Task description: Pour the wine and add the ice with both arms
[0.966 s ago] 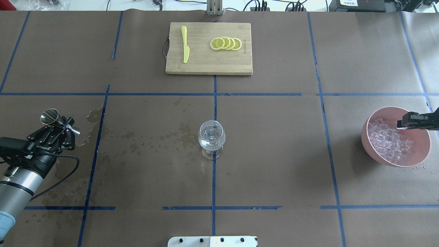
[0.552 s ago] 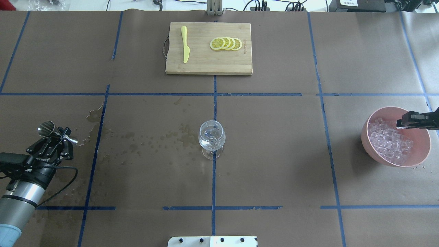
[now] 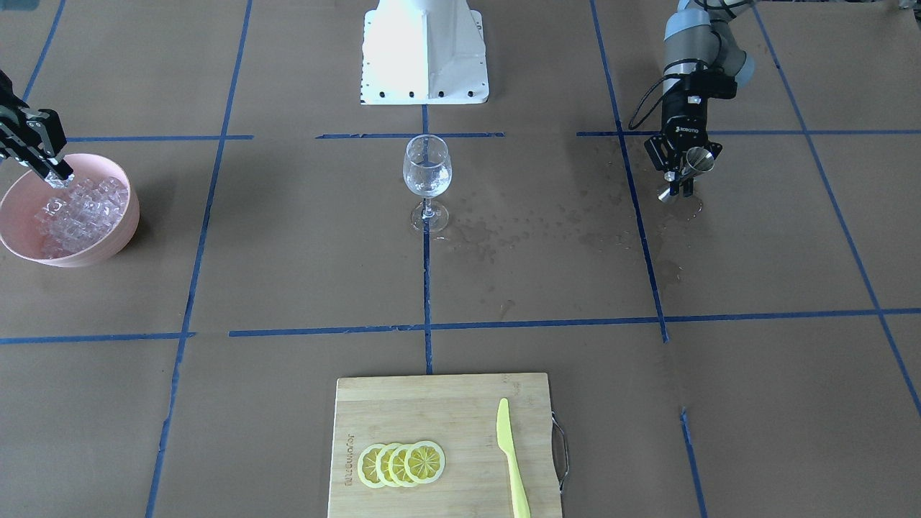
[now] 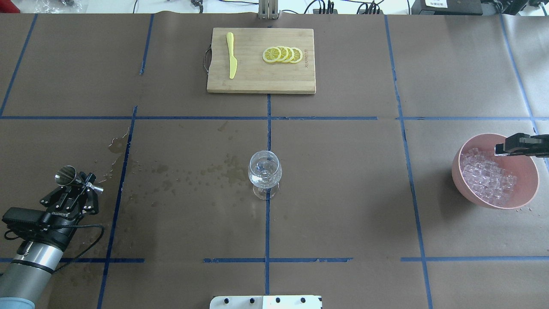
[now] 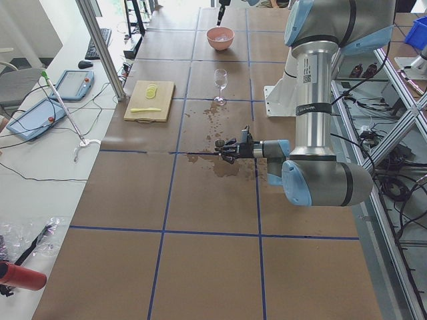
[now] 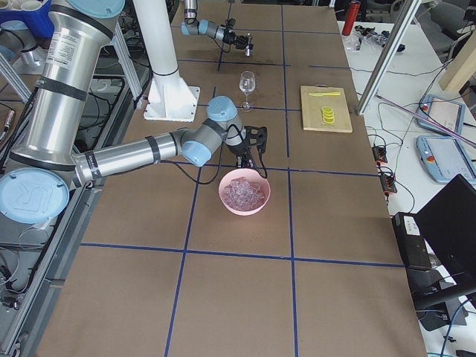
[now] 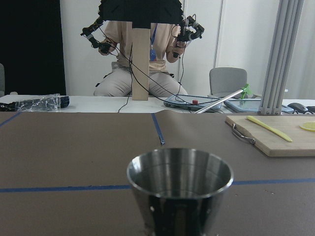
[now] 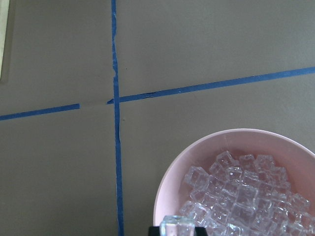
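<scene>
Steel is what you find in the left gripper [image 4: 85, 182]. Its fingers are clamped on a jigger [image 4: 65, 175], held low over the brown-papered table [image 4: 343, 193]. The jigger is just beside a wet stain [image 3: 687, 210] and well apart from the wine glass [image 4: 265, 171]. In the left wrist view you see the jigger's mouth facing up. The wine glass stands upright at the table's centre on a blue tape line, with no wine in its bowl. Now check the right gripper [image 4: 498, 150]. It hangs above the pink bowl [image 4: 461, 182], with its fingertips closed on one ice cube [image 8: 177, 225]. The remaining ice [image 4: 489, 180] lies heaped in that bowl, below the held cube.
</scene>
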Motion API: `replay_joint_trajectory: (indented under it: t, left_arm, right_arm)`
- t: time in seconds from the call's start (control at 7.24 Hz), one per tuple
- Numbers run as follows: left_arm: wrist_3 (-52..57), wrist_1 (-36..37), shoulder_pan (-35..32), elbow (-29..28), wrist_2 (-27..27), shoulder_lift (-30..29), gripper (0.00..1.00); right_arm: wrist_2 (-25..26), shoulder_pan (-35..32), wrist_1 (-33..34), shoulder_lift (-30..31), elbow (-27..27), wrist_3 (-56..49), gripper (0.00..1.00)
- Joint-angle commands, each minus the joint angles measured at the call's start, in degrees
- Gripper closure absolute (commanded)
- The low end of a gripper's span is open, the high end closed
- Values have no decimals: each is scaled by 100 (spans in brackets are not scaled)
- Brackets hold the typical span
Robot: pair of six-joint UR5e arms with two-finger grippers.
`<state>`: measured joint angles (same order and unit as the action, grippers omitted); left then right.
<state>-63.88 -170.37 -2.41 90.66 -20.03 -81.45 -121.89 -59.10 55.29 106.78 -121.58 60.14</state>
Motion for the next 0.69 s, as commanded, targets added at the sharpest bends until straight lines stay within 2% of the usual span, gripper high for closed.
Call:
replay_joint_trajectory:
  t: [0.0,0.28,0.55]
  left_arm:
    - [-1,4,38,-109,16,-99,100]
    - [7,48,47,-180,16,-231,97]
    - [7,56,47,-215,16,-310,85]
  right_arm:
    - [-230,-234,-36,-52,-233,7,100]
    - [-239,-269,-54,-183,-296,33,100]
    - [-239,-278,-54,-298,-322,42,100]
